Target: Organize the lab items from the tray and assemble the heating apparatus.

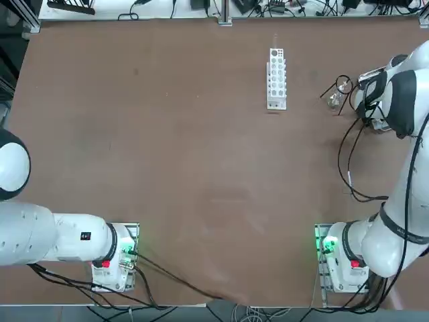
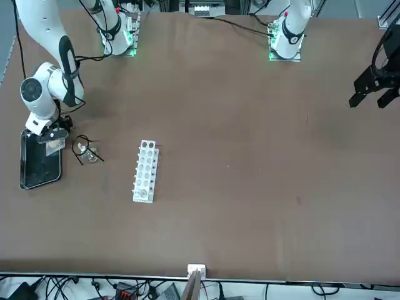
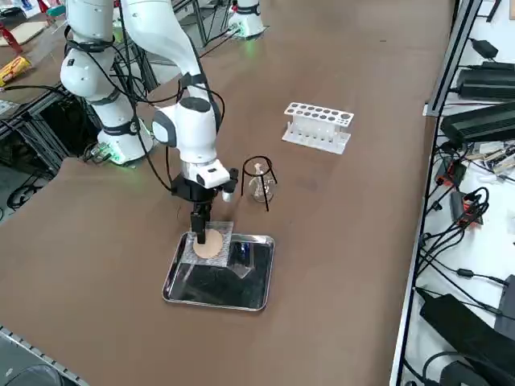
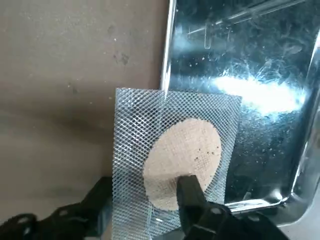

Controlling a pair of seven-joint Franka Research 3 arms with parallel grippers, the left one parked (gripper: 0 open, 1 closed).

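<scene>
From where I stand, the tray (image 3: 251,299) sits rightmost, empty but for the mat (image 3: 212,244), which leans over its rim. The right gripper (image 3: 199,238) straddles the mat's edge, fingers narrowing on it but not yet clamped. Further left, the tripod (image 3: 259,171) already stands over the burner (image 3: 258,189); only the mat remains to place. The rack (image 3: 317,126) is untouched. No readable writing anywhere.
</scene>
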